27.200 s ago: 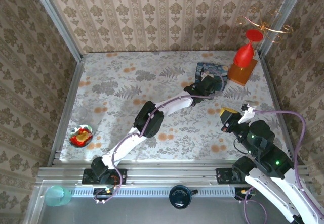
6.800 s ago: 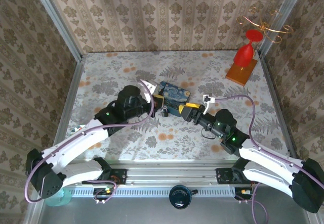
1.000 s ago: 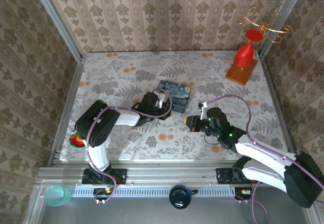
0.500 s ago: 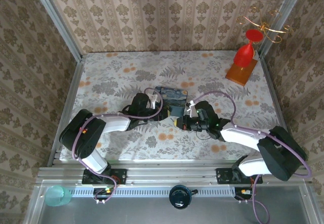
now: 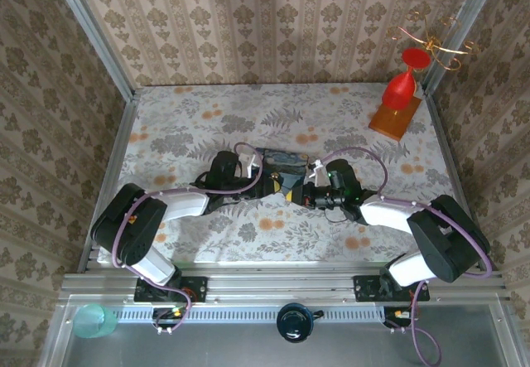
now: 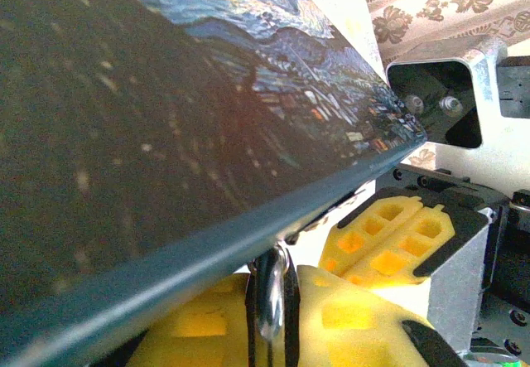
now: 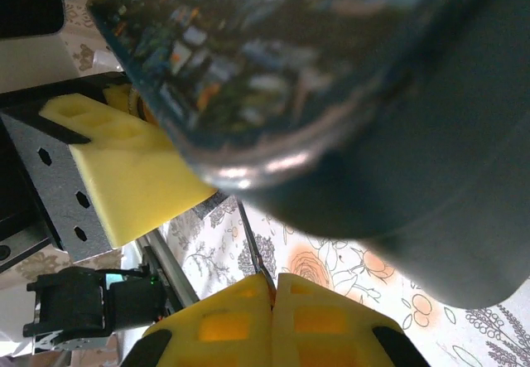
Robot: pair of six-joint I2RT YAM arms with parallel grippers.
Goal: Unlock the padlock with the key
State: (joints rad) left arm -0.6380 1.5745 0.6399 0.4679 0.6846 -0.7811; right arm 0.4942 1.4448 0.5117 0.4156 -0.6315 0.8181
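Left wrist view: the left hand [image 6: 269, 324] has its yellow pads clamped on the padlock [image 6: 269, 299], a small dark block with a thin silvery loop. The loop stands upright between the pads, right under the lip of the blue swirl-painted rectangular tin [image 6: 207, 135]. We cannot tell whether loop and tin touch.

Right wrist view: the right hand [image 7: 272, 294] has its yellow pads pressed together. The key [image 7: 251, 239], a thin dark metal blade, stands out from between them. It points up toward the tin's rounded corner and the left hand's yellow pad.

Change over the last second, overhead view: the right hand then sat well apart from the left, off to the near right on the floral-patterned worktop [image 5: 182, 127]. Half a second back it had closed most of that gap. Now the two hands meet tip to tip just near of the tin, mid-worktop. The left hand has eased a little nearer and lower to meet it. The tin has shifted a little nearer and to the left.

Reading: we judge the approach finished and the step in hand to be key insertion. We cannot make out the keyhole, and the blade tip is not seen at the padlock body, so we take the key as not yet in.

Next move calls for fine alignment of blade to keyway while the left hand holds firm.

Risks: the tin crowds both hands, so the blade could glance off its edge or off the left pad. A key this thin may also twist in the grip once turned.
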